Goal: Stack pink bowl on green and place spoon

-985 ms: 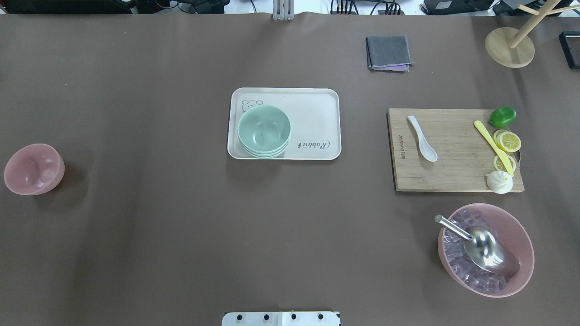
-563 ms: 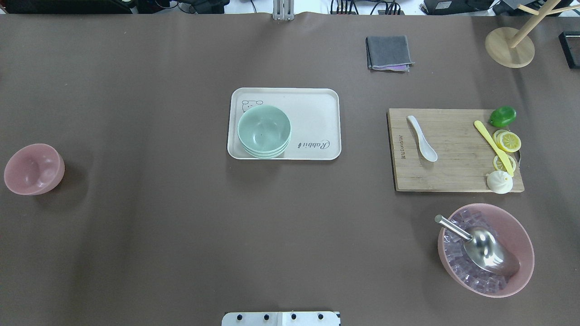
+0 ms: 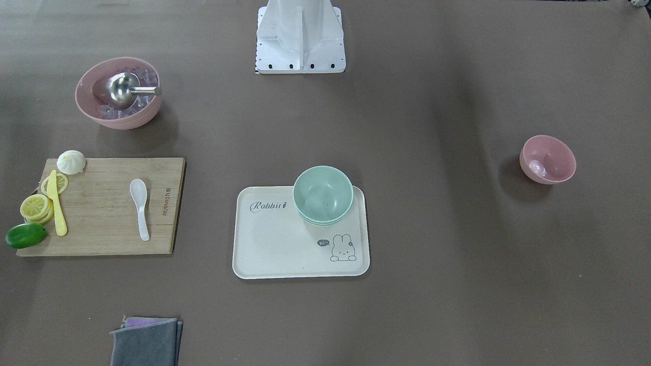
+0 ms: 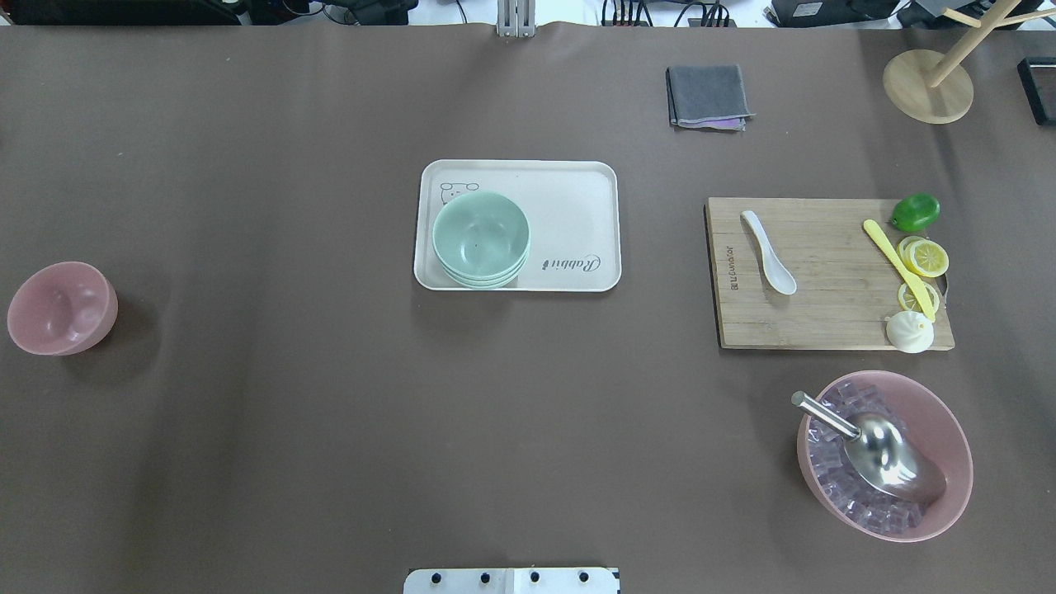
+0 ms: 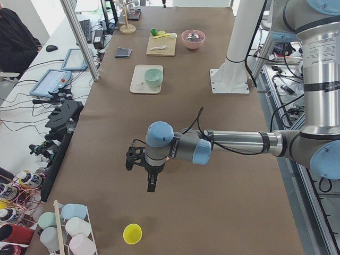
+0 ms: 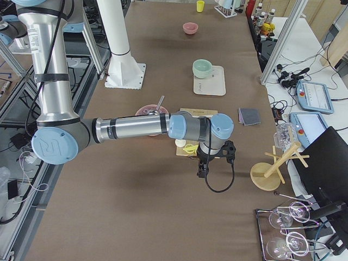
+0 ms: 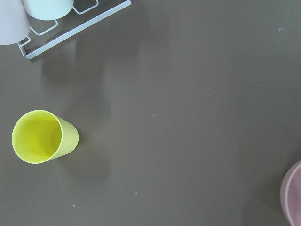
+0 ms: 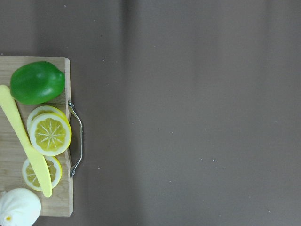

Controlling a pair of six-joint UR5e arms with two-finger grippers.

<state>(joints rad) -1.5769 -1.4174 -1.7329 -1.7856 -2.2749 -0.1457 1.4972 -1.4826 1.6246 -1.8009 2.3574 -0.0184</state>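
Observation:
The small pink bowl (image 4: 62,308) sits alone at the table's far left; it also shows in the front view (image 3: 548,159), and its rim shows at the left wrist view's right edge (image 7: 294,197). A stack of green bowls (image 4: 480,235) stands on the near-left part of the cream tray (image 4: 577,190). The white spoon (image 4: 768,252) lies on the wooden cutting board (image 4: 825,322). My left gripper (image 5: 151,183) hangs over the table's left end; my right gripper (image 6: 202,173) hangs beyond the board's right end. I cannot tell whether either is open or shut.
A large pink bowl (image 4: 953,429) holds ice cubes and a metal scoop (image 4: 883,450). Lime, lemon slices, a yellow knife (image 4: 899,268) and a bun lie on the board. A grey cloth (image 4: 708,96) and a wooden stand (image 4: 927,86) are at the back. A yellow cup (image 7: 40,136) is near the left gripper.

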